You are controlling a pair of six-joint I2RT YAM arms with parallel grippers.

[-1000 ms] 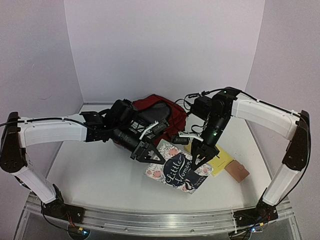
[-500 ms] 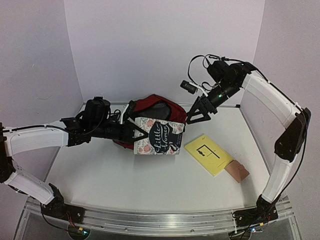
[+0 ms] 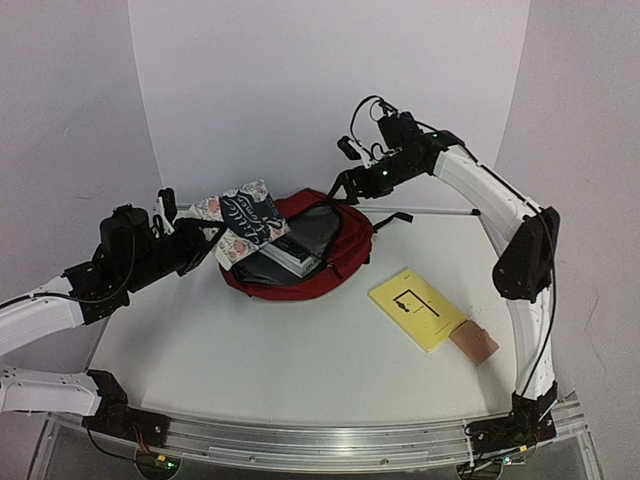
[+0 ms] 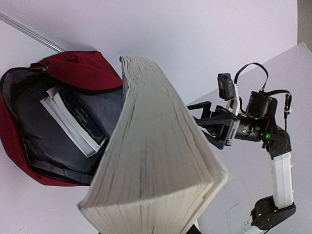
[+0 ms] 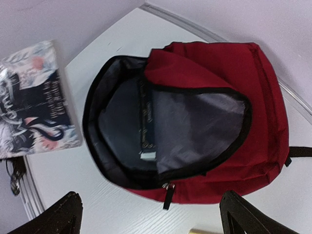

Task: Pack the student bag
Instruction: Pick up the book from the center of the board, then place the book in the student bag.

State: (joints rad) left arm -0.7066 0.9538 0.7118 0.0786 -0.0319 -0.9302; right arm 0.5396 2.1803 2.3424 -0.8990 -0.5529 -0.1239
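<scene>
The student bag, dark red with a dark lining, lies at the back of the table with its mouth open. Inside it lies a dark book beside a white-edged one. My left gripper is shut on a floral "Little Women" book and holds it in the air, tilted, just left of the bag. The book's page edges fill the left wrist view and hide the fingers. My right gripper hangs open and empty above the bag's far side, and its fingertips frame the bag's near rim.
A yellow notebook lies on the table right of the bag, with a small brown block at its near corner. A black strap trails from the bag toward the right. White walls close in the back and the sides.
The right gripper let go of the floral book, opened wide and rose back over the bag. The left gripper carried the book through the air to the bag's left side.
</scene>
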